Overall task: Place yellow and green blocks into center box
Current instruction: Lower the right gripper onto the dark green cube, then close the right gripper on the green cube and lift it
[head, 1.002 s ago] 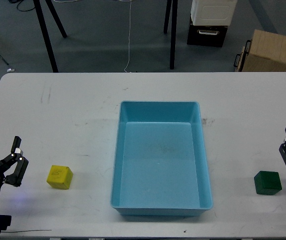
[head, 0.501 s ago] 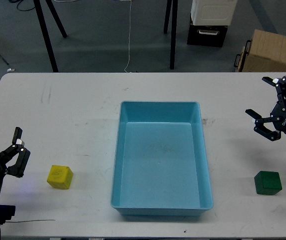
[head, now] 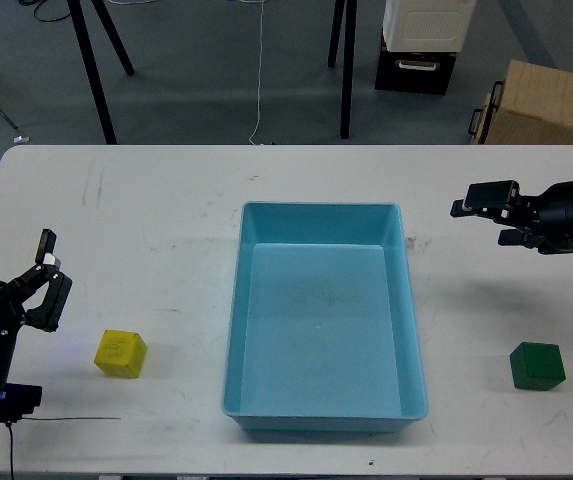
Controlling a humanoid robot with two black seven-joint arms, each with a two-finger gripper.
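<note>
A yellow block [head: 120,353] lies on the white table at the left front. A green block [head: 537,365] lies at the right front. The blue box [head: 323,400] stands in the middle, empty. My left gripper [head: 46,278] is open, left of and high above the yellow block, not touching it. My right gripper [head: 488,212] is open, high over the table right of the box, well behind the green block.
The white table [head: 146,220] reaches the view's front edge. Beyond its far edge stand black stand legs [head: 94,70], a black and white case [head: 418,45] and a cardboard box [head: 546,100] on the floor.
My right arm has moved back from the right edge near the green block and swung left, its gripper now pointing toward the box. My left gripper has crept up and slightly right.
</note>
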